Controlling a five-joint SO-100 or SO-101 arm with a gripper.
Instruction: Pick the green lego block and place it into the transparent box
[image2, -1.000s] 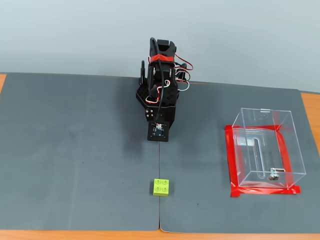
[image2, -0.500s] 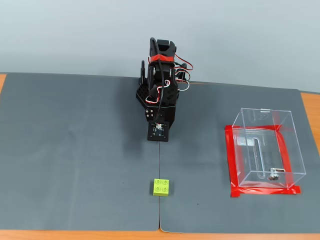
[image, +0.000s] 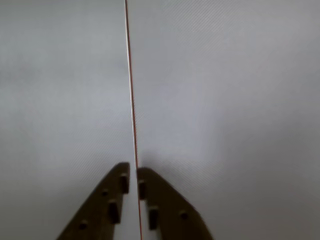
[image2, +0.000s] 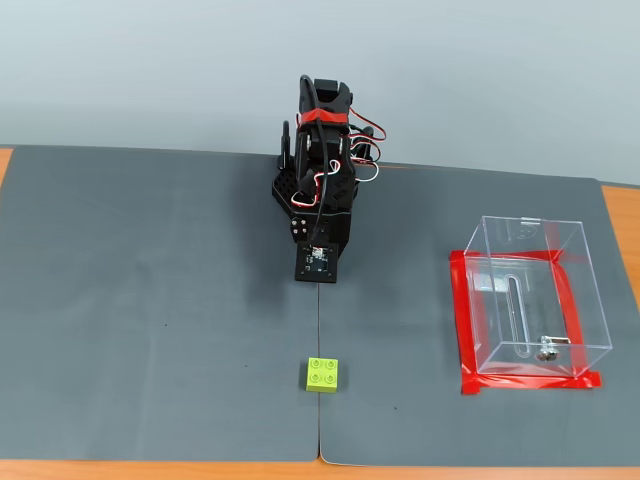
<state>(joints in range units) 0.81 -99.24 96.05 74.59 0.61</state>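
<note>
The green lego block (image2: 322, 374) sits on the gray mat (image2: 150, 300), near the front edge, with its four studs facing up. It lies across the thin seam (image2: 319, 330) where two mat pieces meet. Nothing is touching it.

Off to the right in the fixed view stands the transparent box (image2: 535, 295). It is empty (only a slot and a small metal bit show on its floor). It stands inside a square of red tape (image2: 462, 320) and is well apart from the block.

The arm (image2: 322, 190) is folded up at the back of the counter (image2: 620, 215), far from the block. In the wrist view the end effector (image: 133, 172) has its two fingers (image: 107, 205) together, with only a thin gap at the tips, and nothing between them. It looks down at bare mat and the seam. The block does not show in that view.

So the job looks like it has not begun; the first step, reaching for the block, is the one in hand. Next, the arm would need to stretch forward along the seam, spread its fingers wider than the block, and come down over it. Lining up square with the block's sides should help the grip.
</note>
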